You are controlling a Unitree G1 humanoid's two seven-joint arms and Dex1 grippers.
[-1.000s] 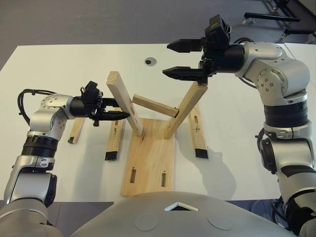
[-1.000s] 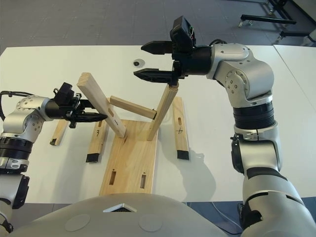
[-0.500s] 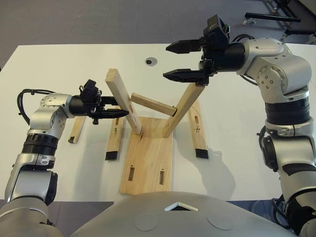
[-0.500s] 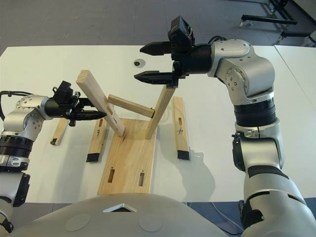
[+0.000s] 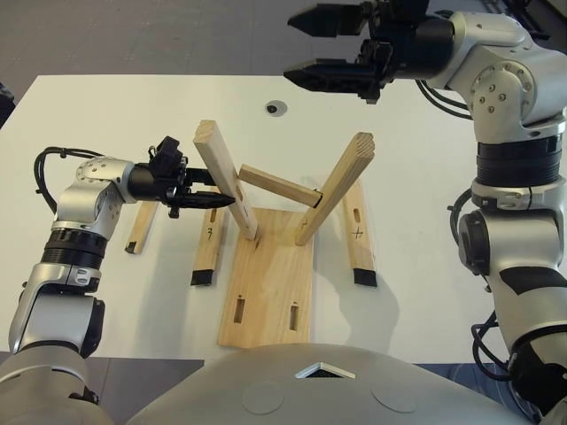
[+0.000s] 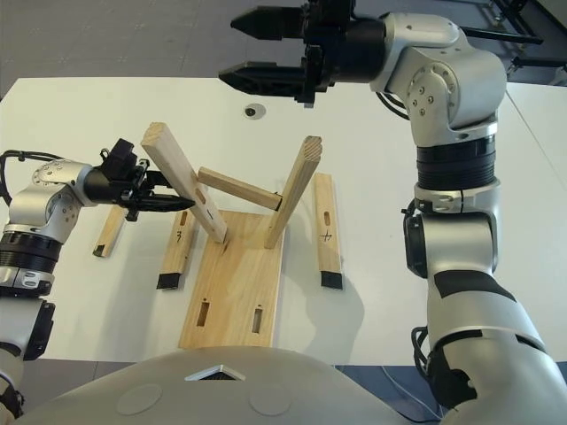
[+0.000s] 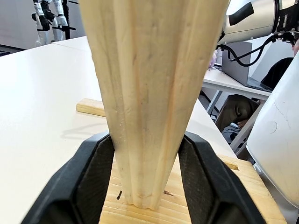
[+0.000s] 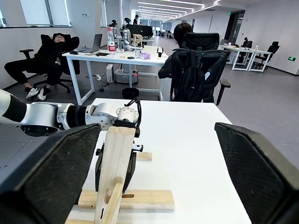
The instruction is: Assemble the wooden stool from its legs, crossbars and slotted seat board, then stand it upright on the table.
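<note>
Up goes the right claw (image 5: pixel 291 44), wide open and empty, off the right leg (image 5: pixel 341 181); the left claw (image 5: pixel 226 197) stays clamped on the left leg (image 5: pixel 220 168), steadying it.

Gripped leg (image 7: pixel 149 93), upper end cropped by edge, left fingers (image 7: pixel 88 182) partly cropped

Both head eyes look down on one table (image 5: pixel 106 115). The left wrist camera hugs a leg (image 7: pixel 149 93); the right's, at one o'clock, faces nine.
</note>
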